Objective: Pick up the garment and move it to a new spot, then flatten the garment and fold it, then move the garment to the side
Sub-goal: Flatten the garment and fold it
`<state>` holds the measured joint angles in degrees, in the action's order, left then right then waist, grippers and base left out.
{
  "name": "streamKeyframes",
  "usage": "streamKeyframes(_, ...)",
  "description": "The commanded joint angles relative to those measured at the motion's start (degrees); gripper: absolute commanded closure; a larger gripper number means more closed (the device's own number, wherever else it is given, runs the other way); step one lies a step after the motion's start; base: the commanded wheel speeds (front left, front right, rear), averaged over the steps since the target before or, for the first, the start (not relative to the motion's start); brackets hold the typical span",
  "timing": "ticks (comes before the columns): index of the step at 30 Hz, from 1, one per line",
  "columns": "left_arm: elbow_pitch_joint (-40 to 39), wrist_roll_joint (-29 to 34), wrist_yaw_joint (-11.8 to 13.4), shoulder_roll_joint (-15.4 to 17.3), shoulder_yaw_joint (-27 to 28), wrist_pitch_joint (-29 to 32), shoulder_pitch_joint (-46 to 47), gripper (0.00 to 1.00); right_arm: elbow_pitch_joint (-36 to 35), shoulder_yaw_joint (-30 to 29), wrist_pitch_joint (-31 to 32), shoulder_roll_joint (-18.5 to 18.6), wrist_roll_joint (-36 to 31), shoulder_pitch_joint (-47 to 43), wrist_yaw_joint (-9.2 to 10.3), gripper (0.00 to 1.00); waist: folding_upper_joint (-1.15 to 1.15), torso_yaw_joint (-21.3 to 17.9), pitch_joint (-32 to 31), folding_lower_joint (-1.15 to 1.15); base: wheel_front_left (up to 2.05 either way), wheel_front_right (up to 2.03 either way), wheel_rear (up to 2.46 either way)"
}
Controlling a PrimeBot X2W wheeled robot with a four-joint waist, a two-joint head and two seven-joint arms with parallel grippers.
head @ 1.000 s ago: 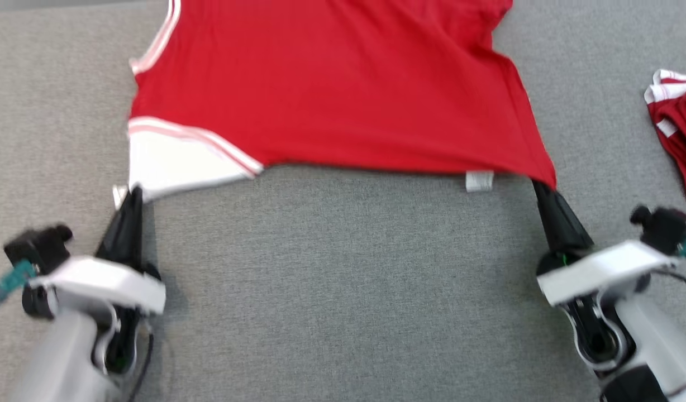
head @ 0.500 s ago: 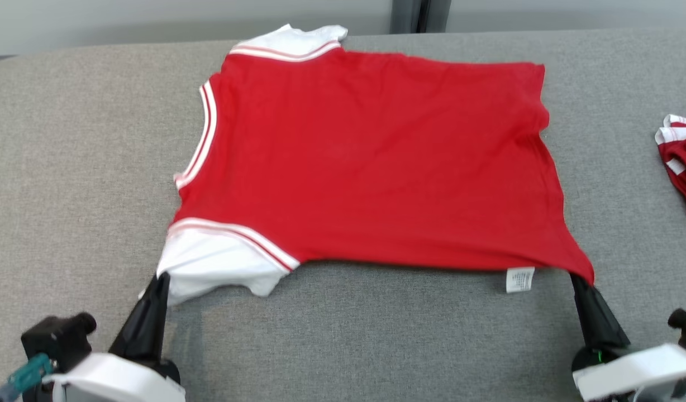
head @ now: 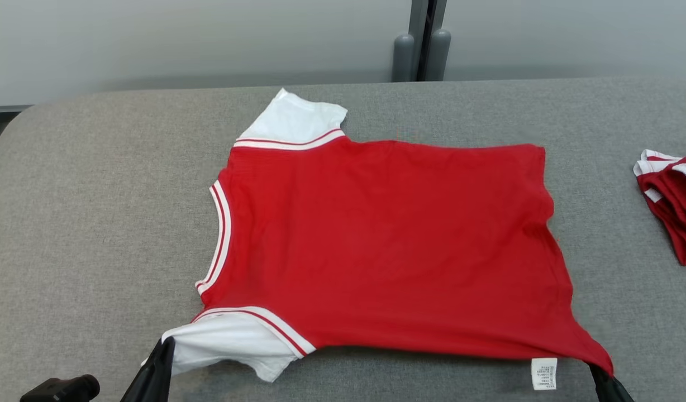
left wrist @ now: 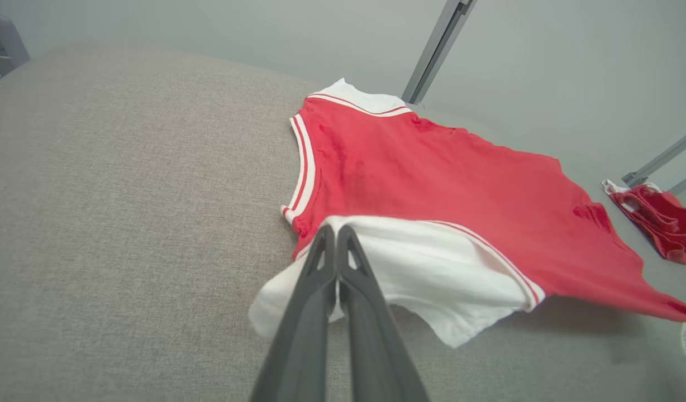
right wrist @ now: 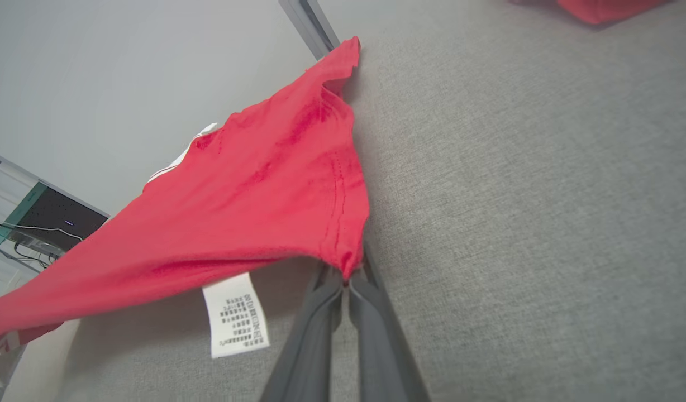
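Note:
The garment is a red T-shirt with white sleeves, spread across the grey table, collar to the left. Its near edge is lifted off the surface. My left gripper is shut on the near white sleeve; in the left wrist view the left gripper pinches that sleeve's edge. My right gripper is shut on the near red hem corner, and the right wrist view shows the right gripper clamping the bunched corner. A white care label hangs beside it.
Another red and white garment lies crumpled at the table's right edge. A grey wall and a dark post stand behind the table. Bare grey cloth surface lies to the left and in front.
The head camera has tilted up, so the whole shirt and the wall now show. Both grippers still hold the same corners, with the near edge stretched between them.

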<state>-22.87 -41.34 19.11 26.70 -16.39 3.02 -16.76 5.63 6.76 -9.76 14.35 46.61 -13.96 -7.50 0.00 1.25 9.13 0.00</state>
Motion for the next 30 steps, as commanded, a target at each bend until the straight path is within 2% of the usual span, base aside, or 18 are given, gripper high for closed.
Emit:
streamKeyframes(1,-0.8,0.2,1.2,0.9,0.9,0.4,-1.2,1.0,-1.5,-1.2,1.5,-0.6,-1.1,-1.1,0.0,1.0,0.0,-0.2,-1.2,0.0,0.0,0.0,0.0)
streamKeyframes(6,-2.8,-0.1,2.3,1.3,1.0,1.8,-2.0,1.0,-4.9,-4.0,6.4,-3.4,-4.1,-2.3,0.0,1.0,0.0,-0.5,-1.6,0.0,0.0,0.0,0.0)
streamKeyframes(13,-1.9,-0.6,0.7,1.8,0.5,2.9,1.7,1.0,-6.6,-4.7,11.8,-6.2,-4.6,0.9,-0.01,1.0,0.0,-1.4,1.1,0.0,0.0,0.0,0.0)
streamKeyframes(17,-0.9,-0.7,-0.1,2.3,0.4,3.6,4.1,1.0,-6.5,-4.4,14.3,-6.6,-4.2,3.1,-0.01,1.0,0.0,-2.1,2.6,0.0,0.0,0.0,0.0)
streamKeyframes(26,2.6,-1.6,-4.1,3.3,0.7,5.3,14.4,1.0,-5.8,-4.5,20.9,-5.8,-3.2,12.1,-0.02,1.0,0.0,-3.2,6.6,0.0,0.0,0.0,0.0)
streamKeyframes(30,5.2,-3.0,-6.0,2.5,0.8,5.6,19.2,1.0,-4.9,-4.0,22.1,-5.4,-3.1,15.9,-0.01,1.0,0.0,-3.1,8.1,0.0,0.0,0.0,0.0)
